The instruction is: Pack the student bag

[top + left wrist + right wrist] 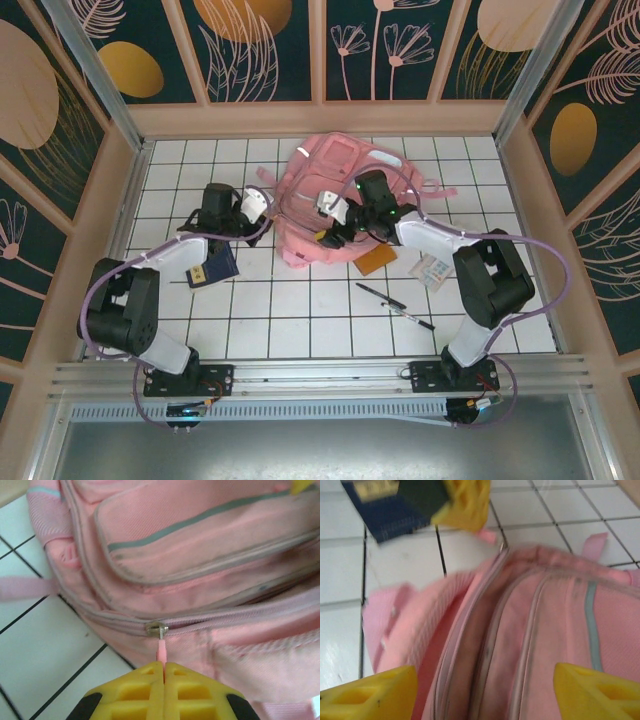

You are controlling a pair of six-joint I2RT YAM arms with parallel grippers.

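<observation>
White square tiles with dark grout cover the table [300,320], walled by leaf-patterned panels. Bag [315,175], soft pink woven fabric with grey strips, lies at upper centre of the overhead view. Left gripper [163,667], yellow moulded plastic, is pinched tight on the pink zip pull [161,652] under a metal slider [156,628]. Right gripper [485,690] hangs over the bag's zip seams, fingers spread wide. Navy booklet [215,268], at left, bears gold print too blurred to read. Two pens [380,294] lie lower right.
</observation>
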